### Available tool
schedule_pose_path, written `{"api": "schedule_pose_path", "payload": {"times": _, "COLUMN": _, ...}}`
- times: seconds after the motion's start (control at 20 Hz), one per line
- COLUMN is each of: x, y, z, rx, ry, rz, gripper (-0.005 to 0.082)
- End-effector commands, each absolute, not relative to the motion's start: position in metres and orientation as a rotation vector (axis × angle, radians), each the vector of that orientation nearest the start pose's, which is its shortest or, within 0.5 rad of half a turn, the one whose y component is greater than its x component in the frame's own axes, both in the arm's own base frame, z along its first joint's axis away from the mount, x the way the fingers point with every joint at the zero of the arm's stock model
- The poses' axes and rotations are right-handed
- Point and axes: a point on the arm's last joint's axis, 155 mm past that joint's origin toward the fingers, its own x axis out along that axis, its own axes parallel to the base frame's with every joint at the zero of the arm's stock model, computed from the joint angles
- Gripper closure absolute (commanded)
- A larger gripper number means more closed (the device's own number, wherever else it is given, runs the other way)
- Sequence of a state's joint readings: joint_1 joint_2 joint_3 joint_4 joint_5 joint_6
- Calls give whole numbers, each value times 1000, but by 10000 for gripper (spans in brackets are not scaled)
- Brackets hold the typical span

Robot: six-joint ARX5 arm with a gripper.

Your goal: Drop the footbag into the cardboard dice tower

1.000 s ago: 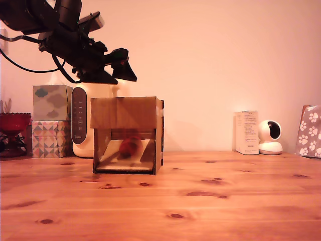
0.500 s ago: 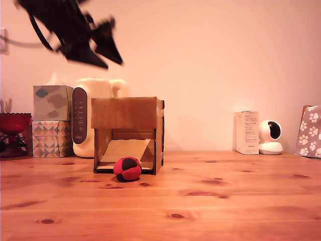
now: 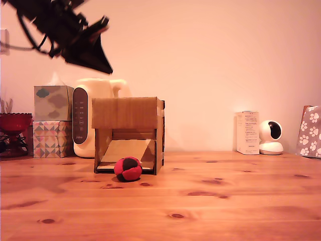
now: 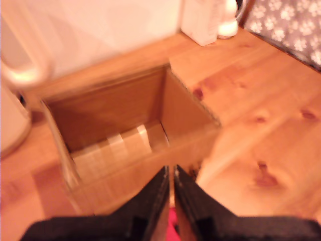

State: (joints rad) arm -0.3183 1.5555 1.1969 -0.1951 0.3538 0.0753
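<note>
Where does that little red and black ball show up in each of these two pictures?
Exterior view: the footbag lies on the table just in front of the cardboard dice tower's bottom opening.
Wrist view: only a small red sliver shows low down between the two dark fingers, probably the footbag.
Shared landmark: the cardboard dice tower, seen there from above through its open top.
</note>
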Motion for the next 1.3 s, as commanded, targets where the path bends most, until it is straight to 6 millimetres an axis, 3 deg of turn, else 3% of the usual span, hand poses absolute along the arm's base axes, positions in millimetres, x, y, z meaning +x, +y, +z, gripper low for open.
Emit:
{"api": "schedule_pose_path", "payload": {"times": 0.0, "x": 416, "y": -206, "z": 207, "rx": 63, "ry": 522, "rz": -684, "gripper": 788}}
{"api": "schedule_pose_path", "payload": {"times": 0.3, "x": 369, "y": -200, "z": 173, "rx": -13, "ry": 495, "rz": -720, "gripper": 788}}
{"api": "schedule_pose_path", "payload": {"times": 0.65, "x": 324, "y": -187, "z": 111, "rx": -42, "ry": 559, "rz": -717, "gripper": 788}}
{"api": "schedule_pose_path", "payload": {"times": 0.75, "x": 323, "y": -187, "z": 106, "rx": -41, "ry": 578, "rz": -718, "gripper": 788}}
{"api": "schedule_pose_path", "payload": {"times": 1.05, "x": 333, "y": -200, "z": 125, "rx": -32, "ry": 470, "rz": -748, "gripper": 788}}
{"api": "schedule_pose_path", "payload": {"times": 1.25, "x": 337, "y": -217, "z": 116, "rx": -21, "ry": 447, "rz": -786, "gripper": 780}}
